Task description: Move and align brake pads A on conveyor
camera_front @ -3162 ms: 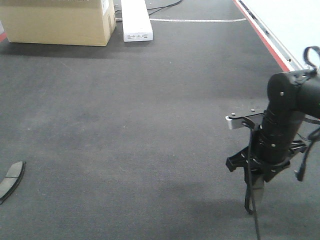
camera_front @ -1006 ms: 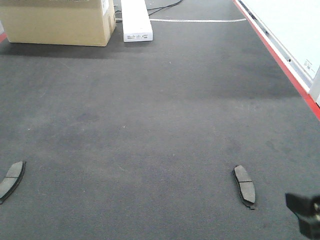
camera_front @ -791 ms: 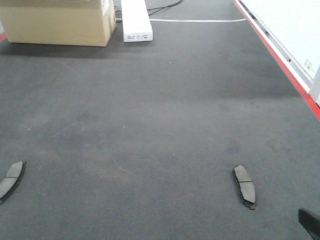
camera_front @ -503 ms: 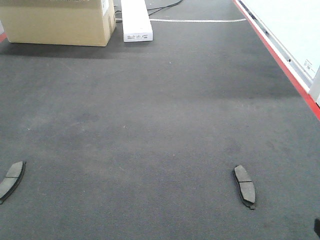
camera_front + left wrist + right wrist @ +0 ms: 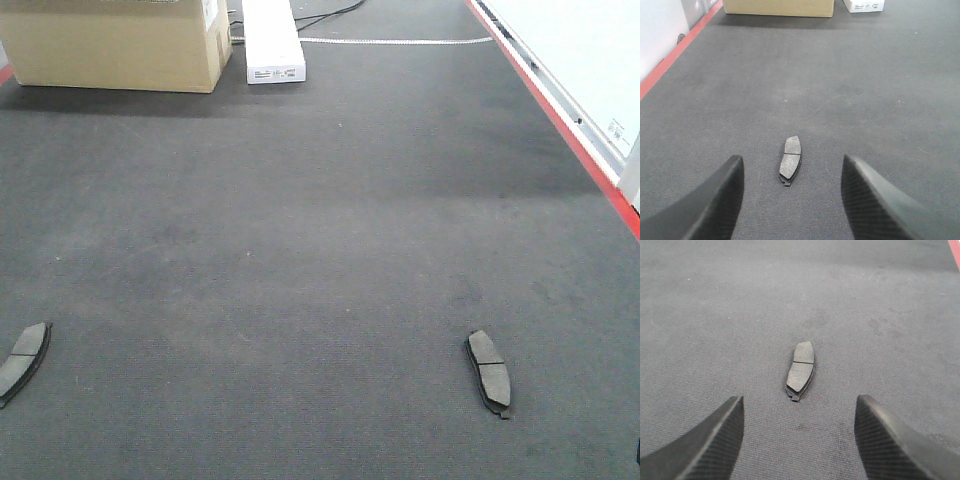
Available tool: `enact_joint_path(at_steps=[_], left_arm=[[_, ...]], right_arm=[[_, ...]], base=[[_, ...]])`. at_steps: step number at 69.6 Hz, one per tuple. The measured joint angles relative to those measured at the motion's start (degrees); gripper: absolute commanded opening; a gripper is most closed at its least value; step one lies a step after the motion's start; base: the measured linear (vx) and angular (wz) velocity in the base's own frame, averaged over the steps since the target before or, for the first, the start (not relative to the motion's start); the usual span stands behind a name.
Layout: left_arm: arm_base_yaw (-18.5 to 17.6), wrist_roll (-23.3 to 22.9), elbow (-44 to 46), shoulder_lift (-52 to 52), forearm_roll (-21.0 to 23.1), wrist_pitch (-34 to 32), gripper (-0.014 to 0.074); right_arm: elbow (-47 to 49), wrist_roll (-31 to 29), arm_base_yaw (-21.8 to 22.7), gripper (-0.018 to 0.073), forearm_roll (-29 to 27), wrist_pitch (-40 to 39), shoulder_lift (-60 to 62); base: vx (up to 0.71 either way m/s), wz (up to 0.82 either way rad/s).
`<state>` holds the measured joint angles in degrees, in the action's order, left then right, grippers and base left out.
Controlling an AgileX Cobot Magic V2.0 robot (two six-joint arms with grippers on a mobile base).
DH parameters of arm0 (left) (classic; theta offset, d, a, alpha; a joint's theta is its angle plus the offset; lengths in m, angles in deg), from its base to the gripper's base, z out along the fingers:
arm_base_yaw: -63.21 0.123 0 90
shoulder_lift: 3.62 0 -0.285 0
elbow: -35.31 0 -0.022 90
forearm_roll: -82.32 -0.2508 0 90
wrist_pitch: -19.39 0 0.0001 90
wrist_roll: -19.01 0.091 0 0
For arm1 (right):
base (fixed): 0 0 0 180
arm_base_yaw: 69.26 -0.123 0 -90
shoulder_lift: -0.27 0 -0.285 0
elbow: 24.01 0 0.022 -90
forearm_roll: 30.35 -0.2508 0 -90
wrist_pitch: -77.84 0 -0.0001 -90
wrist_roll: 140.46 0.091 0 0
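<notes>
The left gripper [image 5: 791, 167] stands spread wide and grasps nothing, its two matte black fingers [image 5: 715, 200] showing a fine carbon-weave texture and rounded tips. Just ahead of it, centred in the gap between those tips, one brake pad [image 5: 790, 160] lies flat on the conveyor [image 5: 320, 220]. It is a slim, slightly curved grey slab with a groove across its middle and a darker backing edge. The right gripper [image 5: 800, 401] is likewise released and empty. A second brake pad [image 5: 801, 371] of the same shape rests a little beyond its fingertips, pointing away from it. The belt is coarse, dull charcoal and faintly scuffed. Far ahead of both grippers sit a cardboard box [image 5: 110, 40] and a long white box [image 5: 270, 40].
</notes>
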<state>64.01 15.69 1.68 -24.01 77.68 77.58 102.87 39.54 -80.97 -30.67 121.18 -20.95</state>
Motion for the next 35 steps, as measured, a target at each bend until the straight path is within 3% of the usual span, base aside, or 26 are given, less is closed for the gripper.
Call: enact_joint_path(at_steps=[35], left_arm=[[0.0,0.0,0.0,0.0,0.0,0.0,0.0423]], right_arm=[[0.0,0.0,0.0,0.0449,0.0,0.0,0.0]], base=[[0.0,0.0]])
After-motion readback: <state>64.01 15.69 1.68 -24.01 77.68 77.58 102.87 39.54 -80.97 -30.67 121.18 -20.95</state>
